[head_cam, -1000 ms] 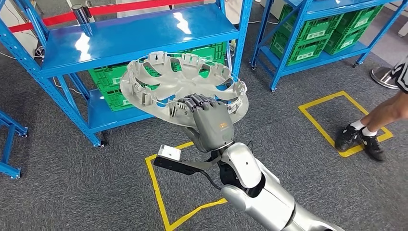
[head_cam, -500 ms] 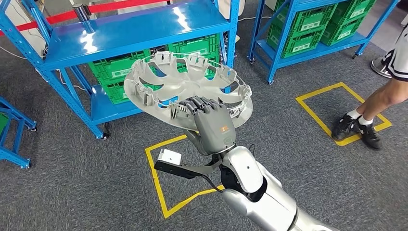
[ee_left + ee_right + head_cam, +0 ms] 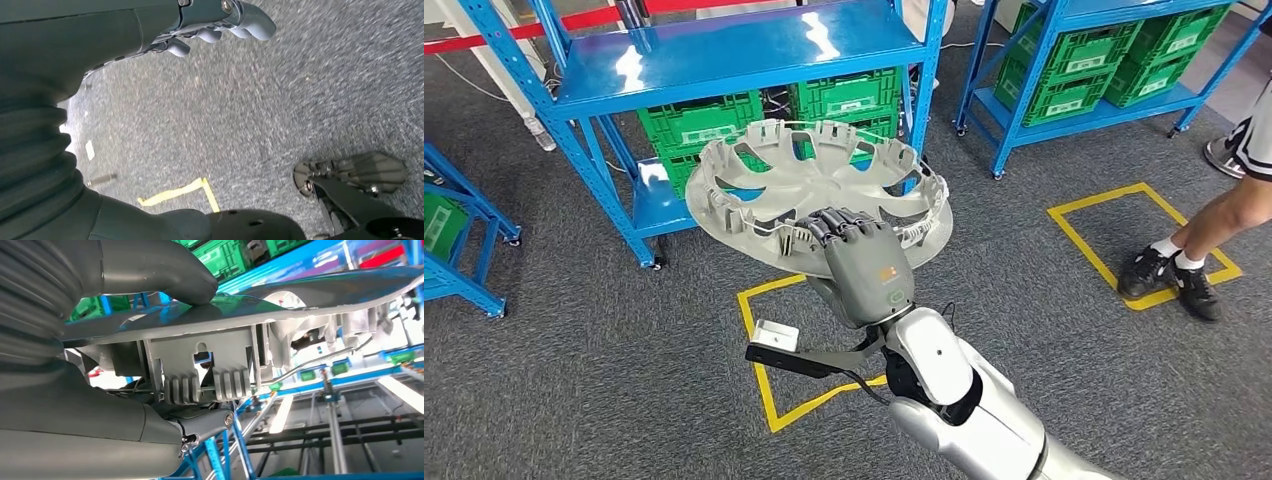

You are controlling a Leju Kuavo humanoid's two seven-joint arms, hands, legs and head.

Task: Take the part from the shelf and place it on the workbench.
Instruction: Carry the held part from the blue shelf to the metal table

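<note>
Hubcap (image 3: 819, 195), a grey plastic wheel cover turned ribbed inner side up, sits roughly level in the air in front of the blue shelf (image 3: 724, 60), gripped at its near rim by the right hand (image 3: 861, 262). In the right wrist view the thumb (image 3: 165, 270) presses one face of the rim while the fingers curl against the clips on the other. Green crates (image 3: 699, 125) fill the lower shelf level behind it. The left hand (image 3: 210, 25) hangs over grey carpet (image 3: 300, 90), fingers loosely curled, holding nothing. A person's leg (image 3: 1214, 235) stands by a yellow floor marking (image 3: 1124, 215).
</note>
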